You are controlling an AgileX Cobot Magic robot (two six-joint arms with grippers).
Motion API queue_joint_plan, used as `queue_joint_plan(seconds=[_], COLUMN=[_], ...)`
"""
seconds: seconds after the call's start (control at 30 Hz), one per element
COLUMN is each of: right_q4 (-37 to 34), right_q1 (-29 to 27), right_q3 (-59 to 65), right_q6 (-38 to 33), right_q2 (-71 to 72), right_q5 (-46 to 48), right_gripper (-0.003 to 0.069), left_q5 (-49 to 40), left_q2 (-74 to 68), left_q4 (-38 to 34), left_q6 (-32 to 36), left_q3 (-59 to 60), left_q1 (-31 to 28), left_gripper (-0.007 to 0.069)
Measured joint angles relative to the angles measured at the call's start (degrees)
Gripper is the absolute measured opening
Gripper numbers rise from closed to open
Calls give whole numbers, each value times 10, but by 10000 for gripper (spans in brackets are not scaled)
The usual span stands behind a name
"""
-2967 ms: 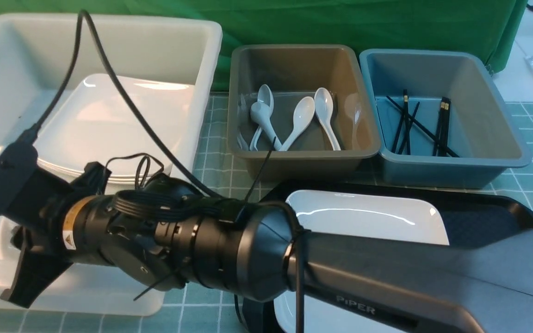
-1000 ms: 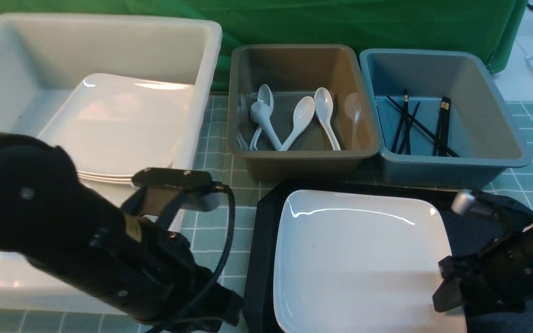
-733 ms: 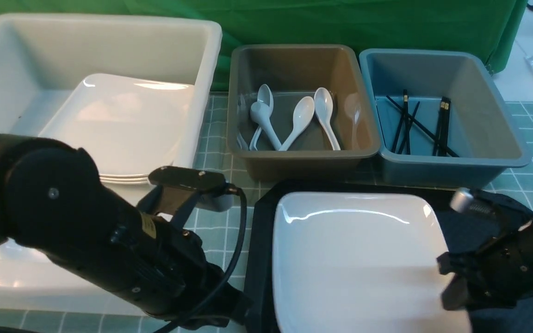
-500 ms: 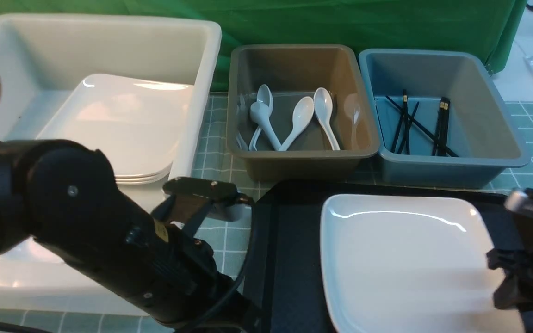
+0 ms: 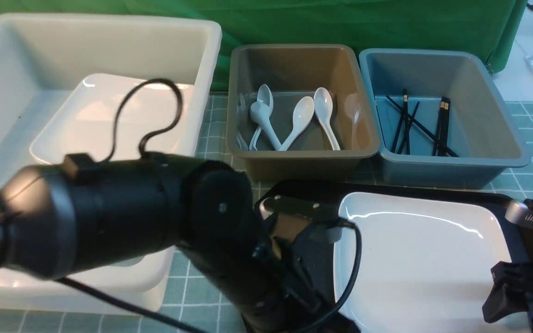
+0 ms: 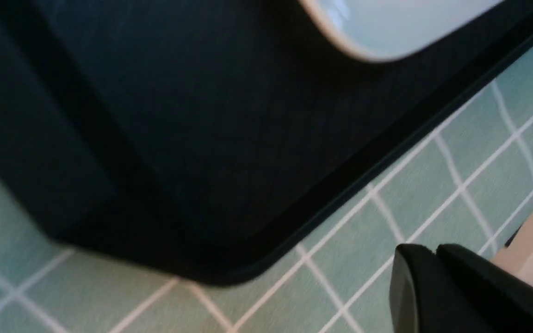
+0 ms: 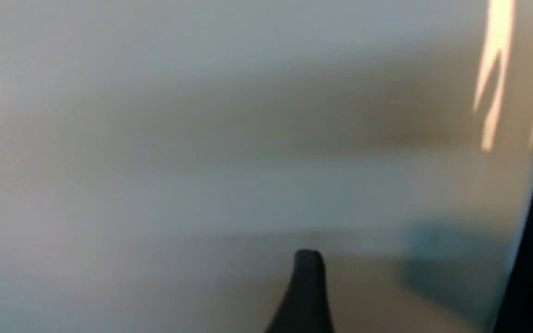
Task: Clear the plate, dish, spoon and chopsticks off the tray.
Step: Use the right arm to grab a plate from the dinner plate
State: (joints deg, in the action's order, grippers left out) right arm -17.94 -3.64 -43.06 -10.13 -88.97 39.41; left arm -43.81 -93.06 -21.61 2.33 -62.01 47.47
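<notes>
White glazed square plate (image 5: 424, 259), rounded corners, shallow rim, lies flat on the black diamond-textured plastic tray (image 6: 192, 120), toward its right end. It looks like the last piece to clear: no spoon or chopstick shows on the visible part of the tray. White soup spoons (image 5: 294, 122) sit in the brown tub (image 5: 303, 159), thin black chopsticks (image 5: 442, 125) in the blue tub (image 5: 451, 171).

Right gripper (image 5: 502, 296) sits at the plate's near right corner. Its wrist view shows one dark finger over the glaze; gripping or spread, cannot tell.

Left gripper (image 6: 433, 252) is over the green checked cloth (image 5: 211, 138), just beside the tray's corner. Its tips look close together but blurred; the gripper is nearly closed. Nothing shows in it.

Step in hand, as judged: take the plate to the stacked white plates (image 5: 109, 120) in the big white tub (image 5: 215, 55).
- Pinch the rim, one finger beneath; glaze is slick.
- Lift clear of the tray's rim and keep the plate level.
- The left arm crosses the way to the tub; sort that out before carrying.
- Lower flat onto the stack.
</notes>
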Motion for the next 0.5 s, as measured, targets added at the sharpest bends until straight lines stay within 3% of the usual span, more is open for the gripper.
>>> queue_joint_plan(seconds=[0.1, 0.3, 0.5], right_q4=[3, 18, 31], right_q1=[2, 3, 3], right_q3=[0, 16, 67], right_q6=[0, 11, 41], right_q2=[18, 21, 23], right_q5=[6, 7, -51], right_gripper=[554, 547, 546], left_q5=[3, -2, -28], left_q2=[-4, -4, -4], left_q4=[32, 107, 172], left_q6=[-23, -90, -150], left_q3=[-11, -11, -11], left_q1=[0, 0, 0], left_gripper=[123, 240, 258])
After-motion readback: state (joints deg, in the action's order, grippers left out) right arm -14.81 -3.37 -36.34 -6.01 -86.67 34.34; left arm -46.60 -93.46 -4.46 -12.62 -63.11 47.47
